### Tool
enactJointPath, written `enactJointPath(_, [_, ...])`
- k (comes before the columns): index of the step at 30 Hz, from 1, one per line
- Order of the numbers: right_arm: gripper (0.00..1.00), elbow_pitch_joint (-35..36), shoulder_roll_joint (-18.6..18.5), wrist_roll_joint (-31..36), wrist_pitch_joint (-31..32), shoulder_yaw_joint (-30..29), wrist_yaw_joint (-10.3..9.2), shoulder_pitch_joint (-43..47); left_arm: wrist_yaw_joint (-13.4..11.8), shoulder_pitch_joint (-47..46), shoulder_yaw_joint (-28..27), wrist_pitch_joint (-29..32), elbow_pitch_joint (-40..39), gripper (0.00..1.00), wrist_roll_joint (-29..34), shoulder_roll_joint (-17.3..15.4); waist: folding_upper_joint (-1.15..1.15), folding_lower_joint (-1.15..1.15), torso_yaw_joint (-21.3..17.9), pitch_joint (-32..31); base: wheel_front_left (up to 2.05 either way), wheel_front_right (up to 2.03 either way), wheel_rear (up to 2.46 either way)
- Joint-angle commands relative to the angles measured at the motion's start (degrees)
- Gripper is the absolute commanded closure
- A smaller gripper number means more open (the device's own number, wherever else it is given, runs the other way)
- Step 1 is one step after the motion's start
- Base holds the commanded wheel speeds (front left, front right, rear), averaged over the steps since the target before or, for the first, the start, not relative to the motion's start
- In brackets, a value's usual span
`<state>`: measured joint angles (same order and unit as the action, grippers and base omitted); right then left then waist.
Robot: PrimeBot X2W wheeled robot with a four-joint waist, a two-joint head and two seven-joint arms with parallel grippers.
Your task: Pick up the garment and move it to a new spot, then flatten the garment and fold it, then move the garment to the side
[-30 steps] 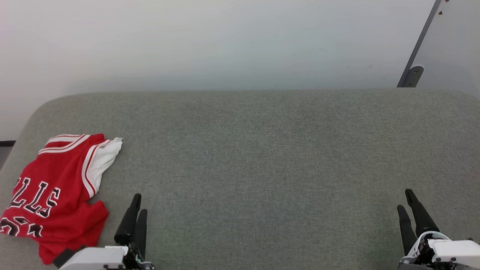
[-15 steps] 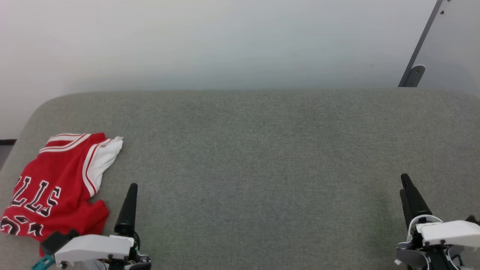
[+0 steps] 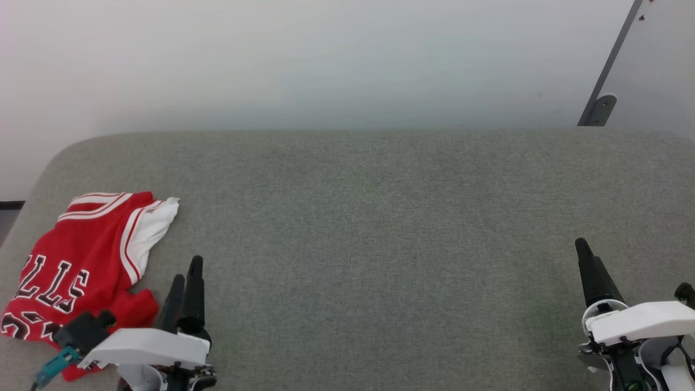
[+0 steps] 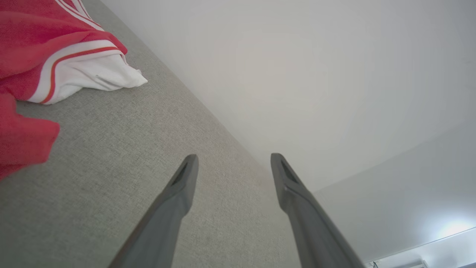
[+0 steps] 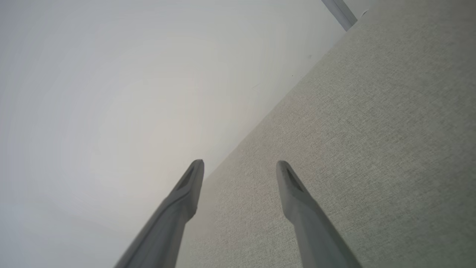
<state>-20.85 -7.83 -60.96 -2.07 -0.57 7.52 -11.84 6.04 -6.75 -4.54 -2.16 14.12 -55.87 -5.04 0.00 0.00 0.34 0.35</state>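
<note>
The garment (image 3: 81, 260), a red shirt with white striped trim, a white sleeve and black lettering, lies crumpled at the left end of the grey fabric surface (image 3: 380, 228). Its red body and white sleeve (image 4: 93, 72) fill the upper left of the left wrist view. My left gripper (image 3: 186, 269) hovers just right of the garment, open and holding nothing, its fingers apart from the cloth (image 4: 232, 158). Far off at the lower right, my right gripper (image 3: 582, 247) points up over bare fabric, open and empty (image 5: 240, 163).
A pale wall (image 3: 326, 60) runs behind the grey surface. A grey bracket and slanted strip (image 3: 600, 106) stand at the back right. The surface's rounded left corner (image 3: 49, 163) lies just beyond the garment.
Both arms have moved up the picture. The left gripper's fingers have turned so both show side by side. The garment has not moved.
</note>
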Motion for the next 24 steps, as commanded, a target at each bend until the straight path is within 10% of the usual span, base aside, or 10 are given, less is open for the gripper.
enactJointPath(1, [0.0, 0.36, -0.61, 2.45, -0.61, 0.27, -0.02, -1.95, -0.24, -1.63, 0.19, -0.52, -0.9, 0.0, 2.33, -0.68, 0.0, 0.0, 0.01, 0.02, 0.0, 0.0, 0.0])
enactJointPath(24, [0.0, -1.56, -0.61, 27.1, -4.84, 0.3, -0.03, -5.52, -3.59, -3.05, 5.9, -4.79, -0.61, 0.0, 22.15, -4.71, 0.0, 0.0, 0.1, 0.24, 0.0, 0.0, 0.0])
